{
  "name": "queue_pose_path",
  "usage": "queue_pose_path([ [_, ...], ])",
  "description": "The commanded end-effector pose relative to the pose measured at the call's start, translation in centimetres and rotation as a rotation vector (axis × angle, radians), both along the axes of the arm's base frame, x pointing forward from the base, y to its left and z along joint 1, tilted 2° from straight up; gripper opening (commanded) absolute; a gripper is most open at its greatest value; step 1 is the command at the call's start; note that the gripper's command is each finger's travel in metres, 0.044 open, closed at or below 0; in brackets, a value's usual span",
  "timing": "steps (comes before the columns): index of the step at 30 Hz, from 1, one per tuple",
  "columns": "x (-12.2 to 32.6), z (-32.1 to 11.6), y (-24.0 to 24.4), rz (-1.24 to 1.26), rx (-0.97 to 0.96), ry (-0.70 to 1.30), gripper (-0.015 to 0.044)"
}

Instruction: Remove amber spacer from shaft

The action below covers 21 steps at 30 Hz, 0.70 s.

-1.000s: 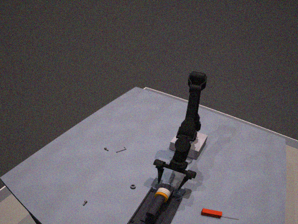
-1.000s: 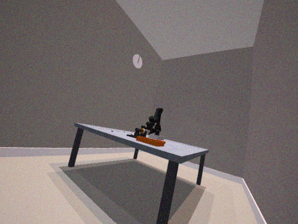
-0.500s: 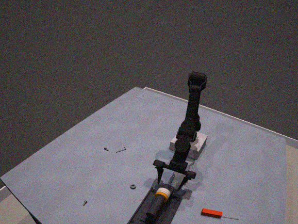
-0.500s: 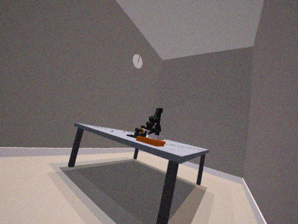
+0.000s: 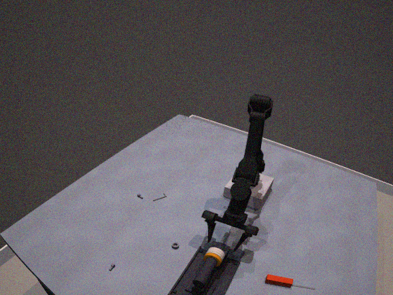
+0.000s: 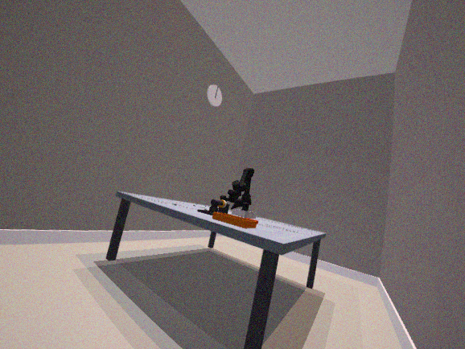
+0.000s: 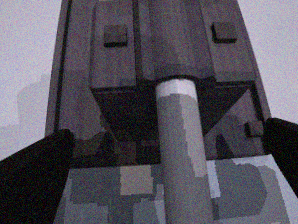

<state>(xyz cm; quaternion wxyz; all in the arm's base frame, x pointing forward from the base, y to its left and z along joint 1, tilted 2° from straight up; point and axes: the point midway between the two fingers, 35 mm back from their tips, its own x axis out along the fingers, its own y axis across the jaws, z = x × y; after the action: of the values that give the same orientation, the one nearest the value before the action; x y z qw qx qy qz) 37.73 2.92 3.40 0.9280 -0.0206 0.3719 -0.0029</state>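
A dark fixture rail lies at the table's near edge. On it, an amber spacer sits against the dark housing block, with a white spacer right behind it. The grey shaft runs through a small support block toward me, and the spacers show only as a pale edge at the top of the wrist view. My gripper is open. Its fingers straddle the shaft's free end, one on each side and clear of it, in the wrist view. The exterior view shows me small on the table.
A red-handled screwdriver lies to the right of the fixture. A nut, two small screws and a thin hex key lie to the left. My arm's white base block stands behind the fixture.
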Motion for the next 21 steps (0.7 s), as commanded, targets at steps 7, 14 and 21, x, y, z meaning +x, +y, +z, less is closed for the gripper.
queue_pose_path([
  [7,-0.02,-0.02,0.00,0.000,0.000,0.001,0.0230],
  [14,-0.02,-0.02,0.00,0.000,0.000,0.001,0.0046],
  [21,-0.04,-0.03,0.00,0.001,0.000,0.000,0.0000],
])
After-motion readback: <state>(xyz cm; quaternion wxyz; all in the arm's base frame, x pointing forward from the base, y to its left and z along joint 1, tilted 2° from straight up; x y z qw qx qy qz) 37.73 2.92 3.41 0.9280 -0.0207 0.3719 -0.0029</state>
